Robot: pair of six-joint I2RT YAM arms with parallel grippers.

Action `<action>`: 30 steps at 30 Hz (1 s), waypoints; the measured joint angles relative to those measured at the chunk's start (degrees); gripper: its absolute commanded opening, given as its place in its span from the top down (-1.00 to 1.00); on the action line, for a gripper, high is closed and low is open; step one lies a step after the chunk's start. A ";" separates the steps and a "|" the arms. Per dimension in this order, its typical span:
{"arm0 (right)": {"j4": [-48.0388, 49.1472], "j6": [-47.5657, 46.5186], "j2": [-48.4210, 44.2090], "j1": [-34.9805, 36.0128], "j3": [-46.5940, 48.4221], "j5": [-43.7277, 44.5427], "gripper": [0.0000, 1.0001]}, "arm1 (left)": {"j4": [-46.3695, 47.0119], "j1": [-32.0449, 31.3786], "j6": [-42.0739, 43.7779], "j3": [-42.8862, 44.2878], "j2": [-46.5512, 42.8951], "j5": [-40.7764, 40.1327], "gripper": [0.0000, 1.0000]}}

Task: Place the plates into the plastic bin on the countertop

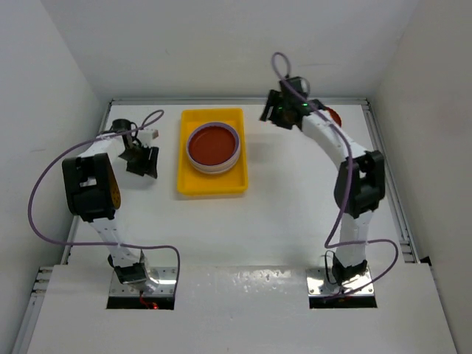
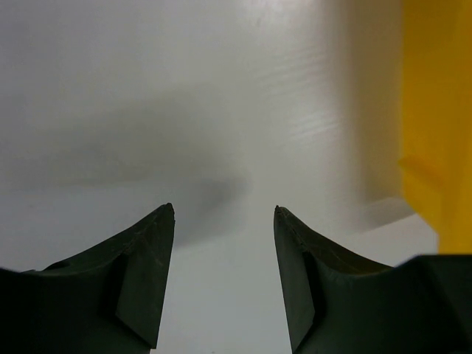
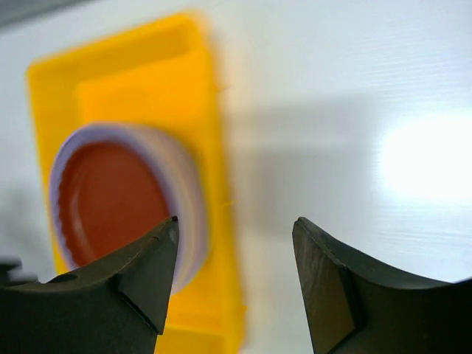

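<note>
My right tool [image 3: 236, 223] is spread, with nothing between its two dark fingers. It hangs above the far part of the table [image 1: 280, 206], just right of the far end of the plastic bin [image 3: 133, 66]. Through its wrist camera I look down past the fingertips onto the bin. The picture is blurred, so rims and edges smear.

The plates [image 1: 214, 147] sit stacked in the middle of the yellow bin, with a dark red plate [image 3: 110, 192] on top. Pale lilac and white rims show beneath it. I cannot count the stack from any view. The near end of the bin shows only its yellow floor.

My left tool [image 2: 224, 212] is also spread and empty. It sits low over the white table to the left of the bin, apart from it. In its wrist view the bin's yellow wall is cut off at the right edge.

Behind my right arm, near the far right corner, a round red-orange thing [image 1: 332, 116] peeks out. The arm covers most of it, and I cannot tell whether it is another plate.

Purple cables [image 1: 44, 192] loop off both arms. White wall panels [image 1: 221, 44] close in the table on three sides.
</note>
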 measured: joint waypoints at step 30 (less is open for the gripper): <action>2.56 30.62 18.12 -32.04 0.55 12.13 0.60 | 3.23 0.17 0.70 -5.40 -5.29 -7.78 -0.17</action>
